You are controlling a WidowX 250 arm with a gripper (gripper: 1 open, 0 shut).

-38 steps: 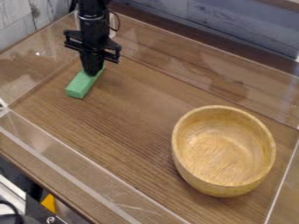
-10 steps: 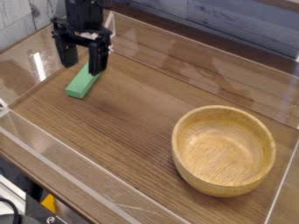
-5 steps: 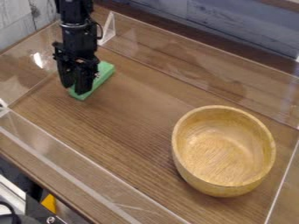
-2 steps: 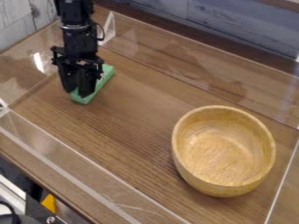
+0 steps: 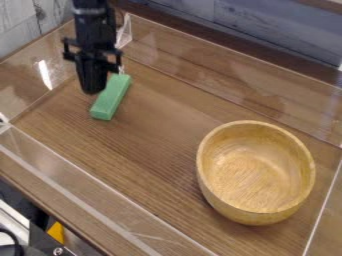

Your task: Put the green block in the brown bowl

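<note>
The green block lies flat on the wooden table at the left, angled from front-left to back-right, and all of its top shows. My gripper hangs straight down just left of the block's far end. Its dark fingers are pressed together and shut, with nothing visible between them. Whether a finger touches the block's side I cannot tell. The brown bowl stands upright at the front right, far from the gripper, and its hollow holds nothing.
Clear plastic walls ring the wooden table at the back, right and front-left. A black and yellow fixture sits below the front-left edge.
The fingers, spread around the block a moment ago, have closed and lifted a little. The block has slid slightly to the right and now lies uncovered beside them.
</note>
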